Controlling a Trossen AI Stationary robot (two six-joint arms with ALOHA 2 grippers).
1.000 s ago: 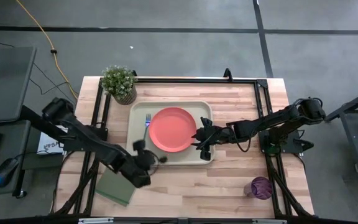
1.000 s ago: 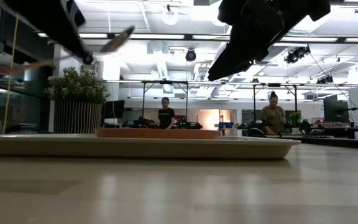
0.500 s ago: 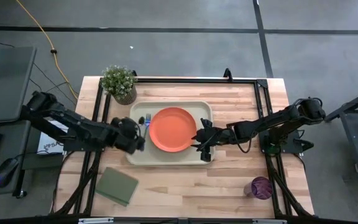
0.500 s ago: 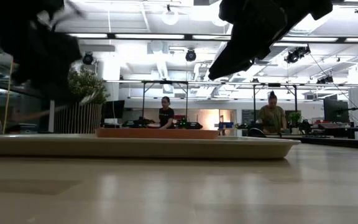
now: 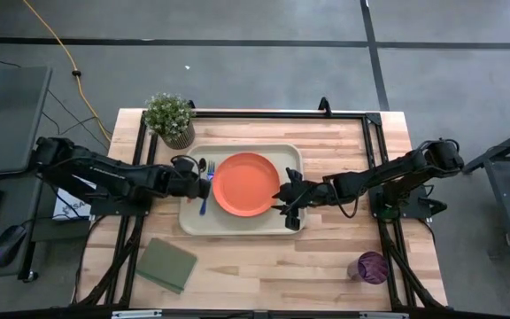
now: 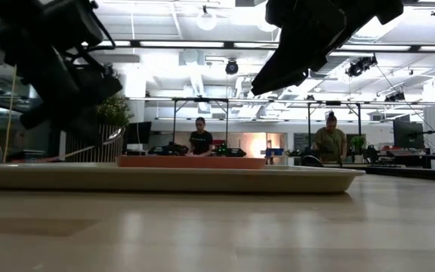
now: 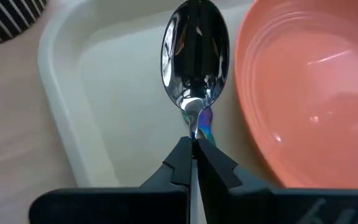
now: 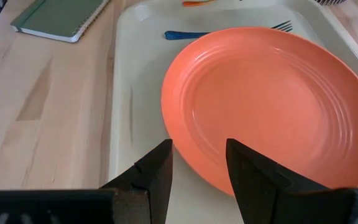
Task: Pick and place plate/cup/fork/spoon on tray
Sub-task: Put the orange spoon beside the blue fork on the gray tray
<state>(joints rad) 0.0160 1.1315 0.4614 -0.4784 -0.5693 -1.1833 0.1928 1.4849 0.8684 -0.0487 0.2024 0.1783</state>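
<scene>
Between the closed fingers of the left gripper (image 7: pixel 194 163), the spoon (image 7: pixel 194 62) is clamped by its handle, its silvery bowl pointing forward over the tray (image 5: pixel 191 221). Half a second ago this gripper was at the tray's left rim; a second ago it was out over the bare tabletop near the green notebook (image 5: pixel 167 265). It has now carried the spoon over the tray's left strip. Just beside the spoon lies the plate (image 5: pixel 246 184). Below and just beside the spoon, the fork (image 5: pixel 205 190) lies on the tray; its blue handle shows past the fingers (the high view confirms this).

Judgement: the spoon is over its destination but not yet released, so lowering and opening remain.

Across the plate, the right gripper (image 8: pixel 199 167) hangs with its fingers apart and empty above the plate's near edge; it has not shifted over the last second.

Well apart from both grippers, the cup (image 5: pixel 372 266) stands on the tabletop off the tray and is not yet placed. A potted plant (image 5: pixel 170 116) stands beyond the tray's corner.
</scene>
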